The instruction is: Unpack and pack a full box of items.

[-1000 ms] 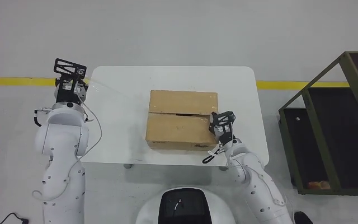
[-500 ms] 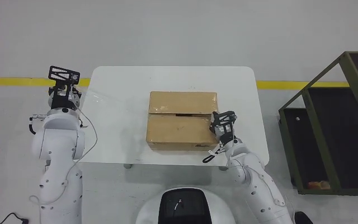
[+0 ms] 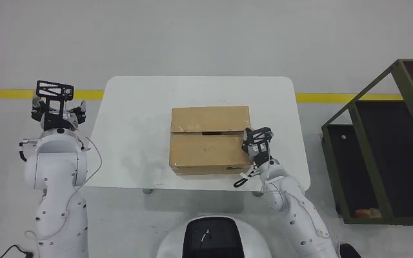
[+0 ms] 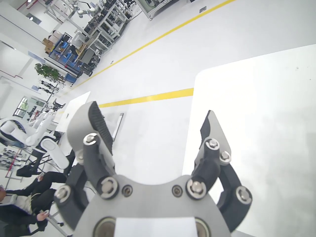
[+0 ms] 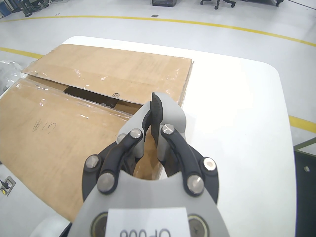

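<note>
From the top view I have the box sitting around the middle of the white table, its two top flaps folded down and a thin dark slit showing along the seam between them. The right gripper is at the box's right end, on the nearer flap, close to the seam. The left gripper hangs well apart from the box, out past the table's left edge and over the grey floor, near the yellow line. A dark shelf frame stands on the floor off to the right of the table.

On the left wrist view my left gripper is spread wide with nothing between its fingers. One finger sits over the floor, the other over the table's rim.

On the right wrist view the right gripper is drawn narrow, pads pressed together at the tips, just above the end of the nearer flap. I cannot tell whether any cardboard is pinched between them. The farther flap lies flat under glossy tape, and the gap between the flaps opens onto a dark interior whose contents I cannot make out
</note>
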Tool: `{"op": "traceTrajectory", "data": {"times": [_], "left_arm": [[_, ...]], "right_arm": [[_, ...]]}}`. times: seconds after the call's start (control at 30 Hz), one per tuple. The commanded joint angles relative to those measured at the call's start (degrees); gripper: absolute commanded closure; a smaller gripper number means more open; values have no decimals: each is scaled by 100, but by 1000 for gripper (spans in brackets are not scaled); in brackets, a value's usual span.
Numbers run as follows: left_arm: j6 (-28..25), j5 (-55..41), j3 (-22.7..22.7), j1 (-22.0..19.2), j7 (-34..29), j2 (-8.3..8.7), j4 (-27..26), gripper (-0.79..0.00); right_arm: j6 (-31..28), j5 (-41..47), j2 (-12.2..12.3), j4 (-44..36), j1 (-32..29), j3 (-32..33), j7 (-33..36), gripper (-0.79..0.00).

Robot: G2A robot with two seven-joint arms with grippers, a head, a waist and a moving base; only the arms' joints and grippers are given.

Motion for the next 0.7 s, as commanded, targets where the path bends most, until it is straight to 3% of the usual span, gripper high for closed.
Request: {"op": "traceTrajectory", "data": {"times": [0.0,0.2,0.43,0.67], "left_arm": [[-115,-128,72,33,131,2,-92,-785],[-555,-473,722,113,237,-24,-448,-785],[-892,-1194,2290,-8,225,-145,-712,-785],[-1088,-1607,3985,-537,196,-335,-186,-785]], "right_arm": [[-3,35,9,-136,-45,59,-32,0],[20,-117,79,-678,-327,394,-34,0],[132,-269,178,-1185,-787,1014,-2,0],[267,-240,242,-1352,-1184,1552,10,0]]}}
